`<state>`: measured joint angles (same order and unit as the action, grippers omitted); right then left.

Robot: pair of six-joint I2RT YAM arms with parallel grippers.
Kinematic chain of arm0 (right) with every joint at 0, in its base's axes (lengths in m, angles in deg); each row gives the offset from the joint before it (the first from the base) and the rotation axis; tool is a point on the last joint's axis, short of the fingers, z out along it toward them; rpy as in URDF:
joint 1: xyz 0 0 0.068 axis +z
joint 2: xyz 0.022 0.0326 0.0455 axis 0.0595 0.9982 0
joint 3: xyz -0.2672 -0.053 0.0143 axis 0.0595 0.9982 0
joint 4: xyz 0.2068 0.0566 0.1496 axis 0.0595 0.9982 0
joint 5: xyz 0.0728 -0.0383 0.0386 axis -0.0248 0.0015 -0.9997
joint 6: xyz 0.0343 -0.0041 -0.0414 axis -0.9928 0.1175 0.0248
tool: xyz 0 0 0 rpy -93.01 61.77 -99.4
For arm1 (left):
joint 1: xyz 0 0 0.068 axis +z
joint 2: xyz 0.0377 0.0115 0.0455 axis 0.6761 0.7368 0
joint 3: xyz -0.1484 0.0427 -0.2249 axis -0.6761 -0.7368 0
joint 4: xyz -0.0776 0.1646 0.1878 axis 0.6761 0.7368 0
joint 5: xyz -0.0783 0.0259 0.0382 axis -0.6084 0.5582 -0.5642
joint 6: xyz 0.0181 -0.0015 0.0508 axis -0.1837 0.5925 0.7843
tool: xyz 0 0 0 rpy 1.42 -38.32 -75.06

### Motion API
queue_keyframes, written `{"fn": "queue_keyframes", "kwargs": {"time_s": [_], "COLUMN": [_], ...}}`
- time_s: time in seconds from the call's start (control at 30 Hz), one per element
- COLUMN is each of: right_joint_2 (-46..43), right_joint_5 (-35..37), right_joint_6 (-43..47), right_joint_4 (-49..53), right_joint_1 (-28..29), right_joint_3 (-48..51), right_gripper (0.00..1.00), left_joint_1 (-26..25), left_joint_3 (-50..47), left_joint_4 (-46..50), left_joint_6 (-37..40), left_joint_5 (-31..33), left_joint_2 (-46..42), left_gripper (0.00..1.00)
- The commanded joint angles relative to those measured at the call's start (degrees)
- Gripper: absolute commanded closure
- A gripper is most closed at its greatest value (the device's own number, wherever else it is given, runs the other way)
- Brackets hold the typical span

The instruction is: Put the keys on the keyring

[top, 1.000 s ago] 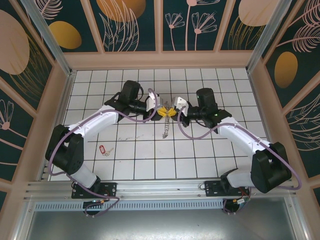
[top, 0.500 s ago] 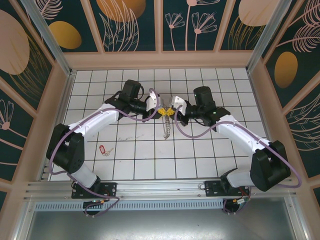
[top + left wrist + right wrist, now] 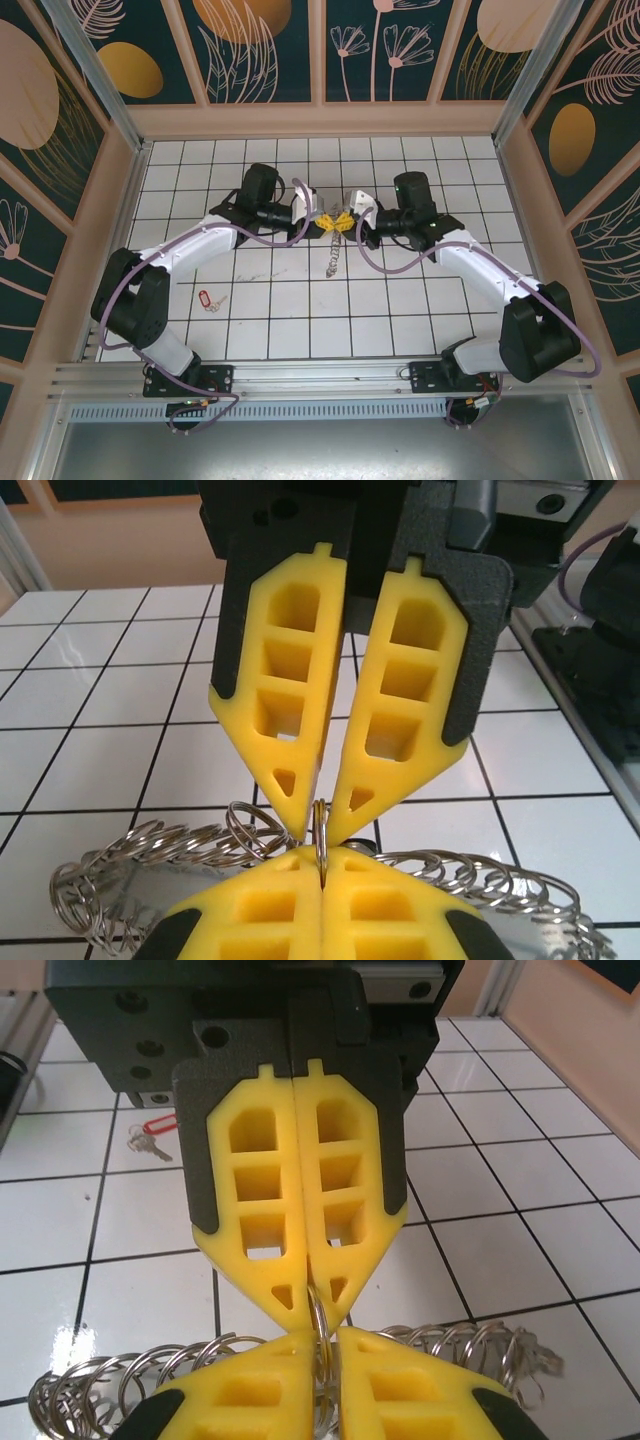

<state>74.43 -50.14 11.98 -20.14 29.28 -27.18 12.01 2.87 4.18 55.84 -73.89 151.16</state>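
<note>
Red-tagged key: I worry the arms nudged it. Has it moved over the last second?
No. The red-tagged key lies on the same table tile, placed as before against its grid lines.

We count two arms, the left arm (image 3: pixel 190 245) and the right arm (image 3: pixel 480 265). Each ends in one gripper, so two: the left gripper (image 3: pixel 327 223) and the right gripper (image 3: pixel 344 222), just toward twelve o'clock from the middle of the table (image 3: pixel 400 310). Each has two yellow fingers (image 3: pixel 235 698), four together. We find one keyring (image 3: pixel 333 258), its small rings too many to count, and one red-tagged key (image 3: pixel 206 298) at eight o'clock.
</note>
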Motion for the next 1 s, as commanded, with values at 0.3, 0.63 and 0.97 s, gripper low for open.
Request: {"fn": "queue_keyframes", "kwargs": {"time_s": [0.3,0.63,0.97], "right_joint_2": [-0.2,-0.5,-1.0], "right_joint_5": [-7.2,-8.0,-3.6], "right_joint_6": [-2.3,-3.1,-2.0], "right_joint_4": [-8.3,-10.8,-7.7], "right_joint_1": [-2.9,-3.9,-2.5], "right_joint_3": [3.6,4.8,2.6], "right_gripper": [0.86,0.85,1.00], "left_joint_1": [-0.4,-0.3,-0.5], "left_joint_3": [-0.5,-0.9,3.1], "left_joint_4": [-14.4,-16.8,-2.0], "left_joint_6": [-7.9,-9.9,-1.4], "left_joint_5": [-12.1,-12.2,-5.1], "left_joint_2": [-2.2,-2.6,-1.3], "left_gripper": [1.00,1.00,0.86]}}
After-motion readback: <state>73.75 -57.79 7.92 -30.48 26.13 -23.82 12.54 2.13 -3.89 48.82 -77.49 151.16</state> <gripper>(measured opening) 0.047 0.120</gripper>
